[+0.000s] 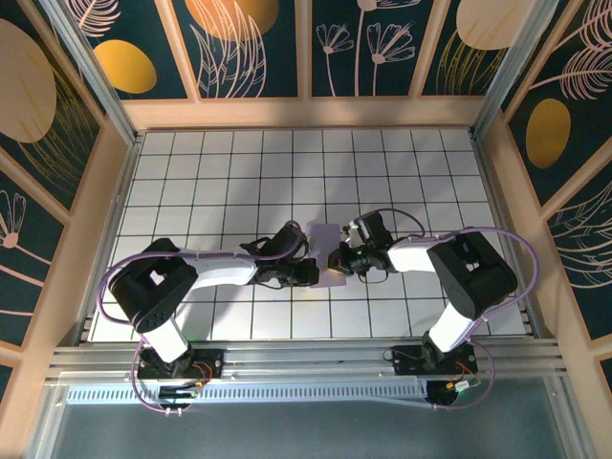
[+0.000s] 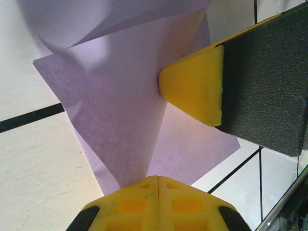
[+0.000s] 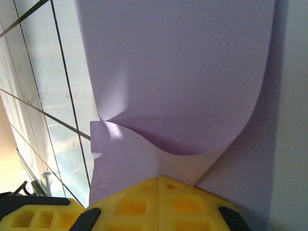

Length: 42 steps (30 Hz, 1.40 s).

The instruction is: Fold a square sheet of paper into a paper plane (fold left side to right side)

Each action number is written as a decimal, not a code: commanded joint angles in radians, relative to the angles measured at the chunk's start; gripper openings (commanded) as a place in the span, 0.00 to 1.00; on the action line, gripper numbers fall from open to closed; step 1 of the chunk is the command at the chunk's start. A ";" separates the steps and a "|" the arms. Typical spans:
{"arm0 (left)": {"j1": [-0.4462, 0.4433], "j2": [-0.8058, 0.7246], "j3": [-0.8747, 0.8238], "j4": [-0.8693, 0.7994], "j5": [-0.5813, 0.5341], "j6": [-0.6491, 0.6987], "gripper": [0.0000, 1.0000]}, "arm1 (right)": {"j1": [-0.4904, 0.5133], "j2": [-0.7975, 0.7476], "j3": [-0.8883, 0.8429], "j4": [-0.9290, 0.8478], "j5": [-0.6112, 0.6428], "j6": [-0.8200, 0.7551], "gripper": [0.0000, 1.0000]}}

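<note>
The square sheet of paper [image 1: 323,237] is lavender and lies partly folded on the white grid table between both arms. My left gripper [image 1: 314,275] sits at its near left edge. In the left wrist view its yellow fingers [image 2: 144,192] are shut together on a raised fold of the sheet [image 2: 120,106]. My right gripper [image 1: 337,260] meets it from the right. Its yellow tips are shut on the sheet's edge [image 3: 159,179], and beyond them the paper [image 3: 183,72] curls up and over in a soft loop. The paper plane is not finished yet.
The right gripper's yellow tip and dark body [image 2: 192,86] rest on the paper in the left wrist view, close to my left fingers. The white grid table [image 1: 239,163] stretches behind, with wooden walls on three sides and an aluminium rail [image 1: 306,359] at the near edge.
</note>
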 commanded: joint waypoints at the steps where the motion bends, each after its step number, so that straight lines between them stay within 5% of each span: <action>1: 0.002 0.023 0.007 -0.013 -0.011 0.016 0.02 | 0.015 0.012 -0.030 -0.054 0.022 -0.024 0.00; 42: 0.002 0.047 -0.031 -0.026 -0.036 0.022 0.00 | 0.016 0.011 -0.027 -0.063 0.027 -0.030 0.00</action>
